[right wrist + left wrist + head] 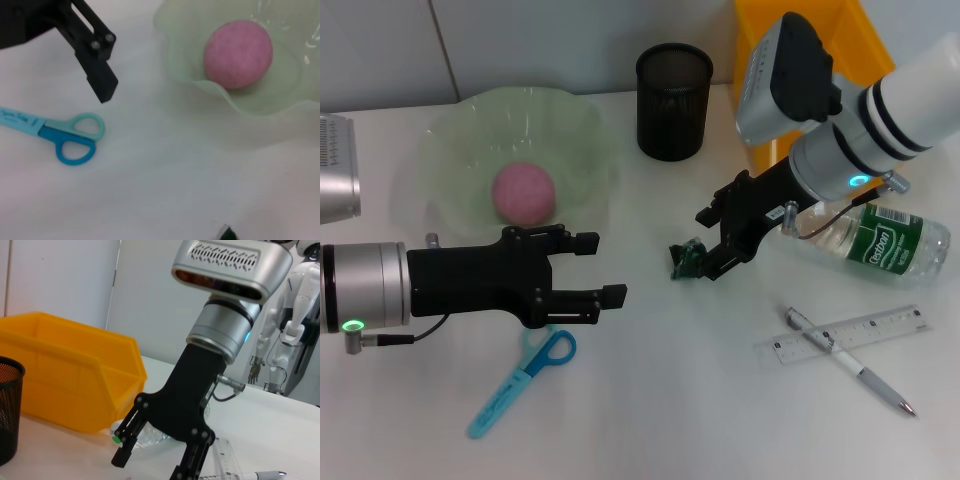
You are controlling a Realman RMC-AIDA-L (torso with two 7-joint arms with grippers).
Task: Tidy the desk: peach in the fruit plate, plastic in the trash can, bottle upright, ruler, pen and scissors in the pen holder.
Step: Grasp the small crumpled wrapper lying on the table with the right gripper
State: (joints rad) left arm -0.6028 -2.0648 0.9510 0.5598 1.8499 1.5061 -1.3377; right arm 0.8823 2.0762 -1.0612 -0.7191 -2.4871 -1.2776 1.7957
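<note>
Now the right gripper [705,262] is open at the crumpled plastic [686,259], light and crushable, not yet gripping it; the left gripper [590,268] is hovering spread near the scissors [523,382].

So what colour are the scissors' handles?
The scissors have light teal and blue handles, clearest in the right wrist view.

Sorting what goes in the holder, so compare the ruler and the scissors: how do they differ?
The ruler is clear and straight; the scissors are blue with looped handles. The ruler has the pen lying across it; the scissors lie alone, by the left gripper. Both lie flat on the table, outside the holder.
</note>
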